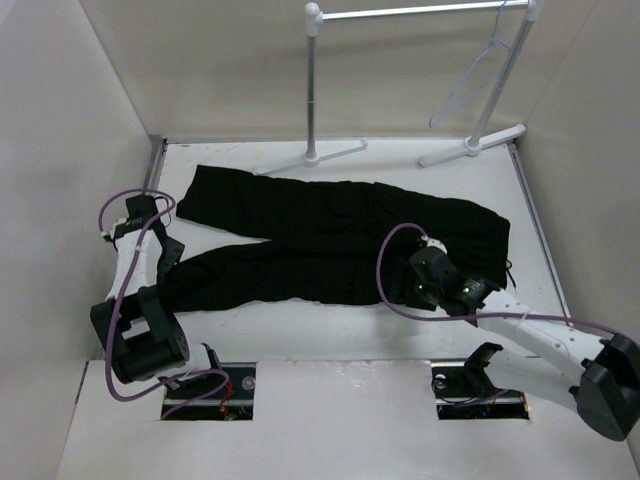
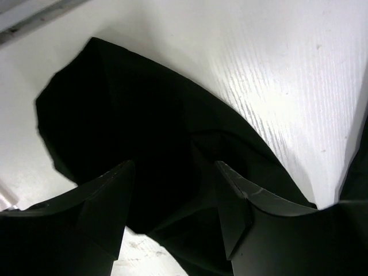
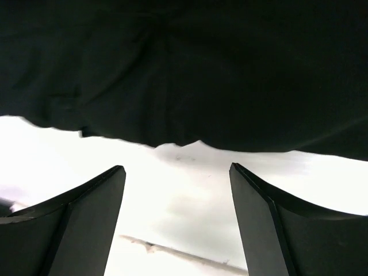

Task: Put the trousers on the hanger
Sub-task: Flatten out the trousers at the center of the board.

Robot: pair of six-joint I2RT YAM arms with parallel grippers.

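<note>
White tabletop (image 1: 330,330), boxed in by pale walls, carries the large black soft-fabric trousers (image 1: 330,235), which lie flat across its middle. Their two long legs run towards the left side and the wider waist end lies at the right.

At the far edge stands a thin silver-grey metal rack (image 1: 313,90) with T-shaped feet. The thin pale triangular clothes hanger (image 1: 470,85) hangs by its hook from the right end of the rack's top rail, well apart from the trousers.

The left gripper (image 1: 172,258) sits at the end of the nearer trouser leg. In the left wrist view this gripper (image 2: 172,172) has its dark fingers (image 2: 109,195) spread apart, with the black cloth (image 2: 144,126) lying under and between them. It grasps nothing, and whether the tips touch the fabric cannot be told.

The right gripper (image 1: 425,280) is at the near edge of the waist end. From the right wrist camera this gripper (image 3: 175,169) is likewise released, its fingers (image 3: 86,213) wide apart over bare white table, and the trousers' side edge (image 3: 190,86) lies just beyond the tips.
</note>
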